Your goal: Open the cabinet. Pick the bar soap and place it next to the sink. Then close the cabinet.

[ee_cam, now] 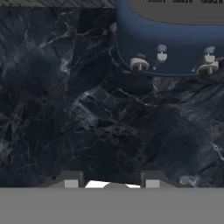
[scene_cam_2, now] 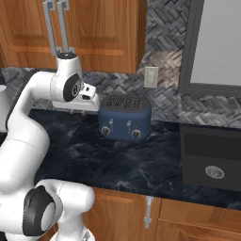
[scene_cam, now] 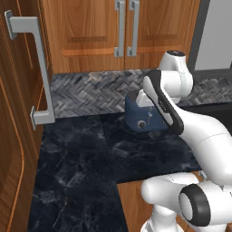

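Warm-brown wood makes the cabinet [scene_cam: 122,31] rigid; both doors are shut, above the back edge of the counter [scene_cam: 90,154], so the bar soap is presumably inside, unseen. The slim grey bar handles [scene_cam: 119,28] look like the place to hook and pull; soap itself would likely be light, hard and slick, best pinched across its narrow sides. The end effector [ee_cam: 112,183] hangs over marble beside the blue toaster [scene_cam_2: 124,120], fingertips [ee_cam: 70,180] partly apart, holding nothing.
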